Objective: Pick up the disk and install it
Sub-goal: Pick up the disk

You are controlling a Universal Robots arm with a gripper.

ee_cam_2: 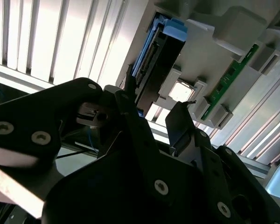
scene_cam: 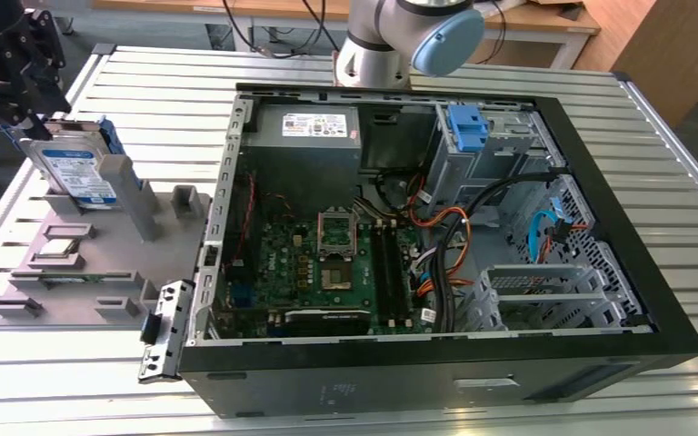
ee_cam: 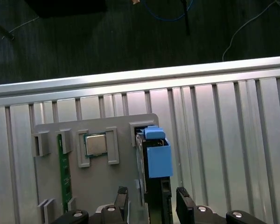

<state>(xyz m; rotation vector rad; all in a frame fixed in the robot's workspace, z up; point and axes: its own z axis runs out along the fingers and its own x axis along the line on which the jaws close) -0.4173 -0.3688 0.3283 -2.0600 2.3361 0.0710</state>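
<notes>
Just below the claw (scene_cam: 34,104), the disk (scene_cam: 77,171) stands on edge in a slot of the grey holder (scene_cam: 106,272) on the counter (scene_cam: 143,91). It sits at the exterior view's left, well apart from the open computer case (scene_cam: 640,272). In the first wrist view the claw's fingers (ee_cam: 122,200) are apart, one facing each broad side of the disk. Its thin upper edge runs crosswise between them, and neither finger appears to touch it.

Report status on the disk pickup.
Hand open, lined up over disk. Disk upright in grey holder, not lifted. Nothing between hand and disk.
</notes>
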